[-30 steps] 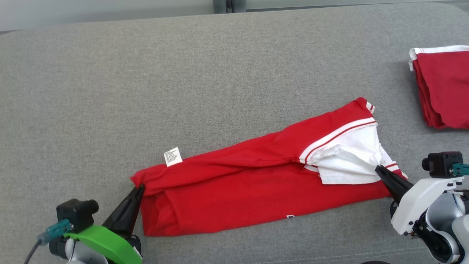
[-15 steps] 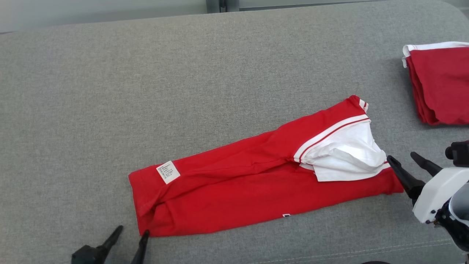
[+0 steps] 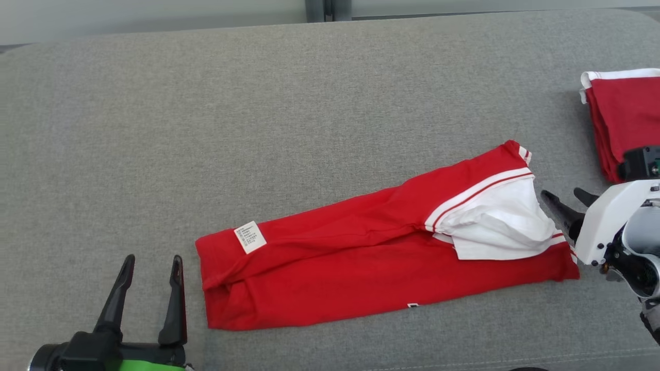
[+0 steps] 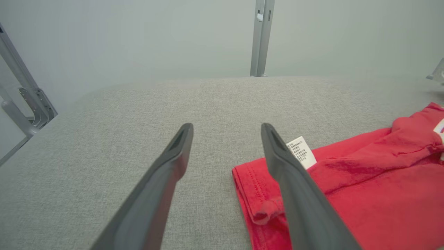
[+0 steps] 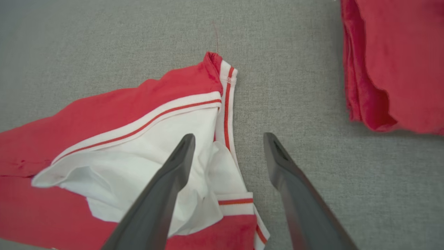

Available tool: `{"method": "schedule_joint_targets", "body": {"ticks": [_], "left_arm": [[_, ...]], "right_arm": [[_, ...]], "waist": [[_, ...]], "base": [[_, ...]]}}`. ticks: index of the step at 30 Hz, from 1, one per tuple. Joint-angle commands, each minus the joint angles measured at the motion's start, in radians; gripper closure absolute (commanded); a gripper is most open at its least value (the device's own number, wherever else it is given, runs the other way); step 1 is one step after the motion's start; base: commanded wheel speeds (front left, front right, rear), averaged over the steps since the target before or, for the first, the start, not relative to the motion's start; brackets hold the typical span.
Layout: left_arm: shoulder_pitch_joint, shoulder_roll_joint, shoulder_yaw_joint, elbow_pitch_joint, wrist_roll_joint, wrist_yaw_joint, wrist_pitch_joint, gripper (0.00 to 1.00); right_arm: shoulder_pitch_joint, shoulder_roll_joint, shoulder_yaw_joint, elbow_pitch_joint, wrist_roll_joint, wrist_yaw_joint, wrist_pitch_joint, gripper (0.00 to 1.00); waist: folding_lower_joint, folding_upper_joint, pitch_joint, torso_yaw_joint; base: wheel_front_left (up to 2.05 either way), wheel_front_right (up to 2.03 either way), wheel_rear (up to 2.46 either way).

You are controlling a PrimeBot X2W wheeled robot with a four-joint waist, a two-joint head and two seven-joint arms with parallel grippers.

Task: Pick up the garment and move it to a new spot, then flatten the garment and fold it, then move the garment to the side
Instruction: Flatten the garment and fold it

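The long-folded red garment [image 3: 361,268] lies just off centre toward 5 o'clock on the grey cushion [image 3: 309,103], the left gripper [image 3: 153,258] at 8 o'clock and right gripper [image 3: 561,193] at 3 o'clock both spread and empty, so a shallow pinch could lift one layer and undo the fold.

Folded red garment [image 3: 361,268], lying flat
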Motion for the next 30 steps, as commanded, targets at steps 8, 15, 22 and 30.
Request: {"method": "schedule_joint_targets", "body": {"ticks": [8, 15, 22, 30], "left_arm": [[-0.030, -0.101, 0.025, 0.063, 0.048, -0.105, -0.002, 0.00], [-0.033, -0.150, 0.047, 0.146, 0.058, -0.173, -0.002, 0.00], [-0.038, -0.184, 0.065, 0.203, 0.070, -0.201, -0.002, 0.00], [-0.023, -0.217, 0.072, 0.220, 0.077, -0.213, -0.002, 0.00]], "right_arm": [[-0.023, 0.037, 0.008, 0.201, -0.052, 0.000, 0.022, 0.00], [-0.014, 0.062, 0.043, 0.253, 0.037, 0.001, 0.041, 1.00], [-0.053, -0.039, 0.031, 0.217, 0.146, -0.001, 0.037, 1.00], [-0.086, -0.182, -0.072, 0.225, 0.169, -0.001, 0.003, 1.00]], "waist": [[0.0000, 0.0000, 0.003, 0.100], [0.0000, 0.0000, -0.016, 0.125], [0.0000, 0.0000, -0.063, 0.099], [0.0000, 0.0000, -0.120, 0.076]], "base": [[0.00, 0.00, 0.00], [0.00, 0.00, 0.00], [0.00, 0.00, 0.00], [0.00, 0.00, 0.00]]}}
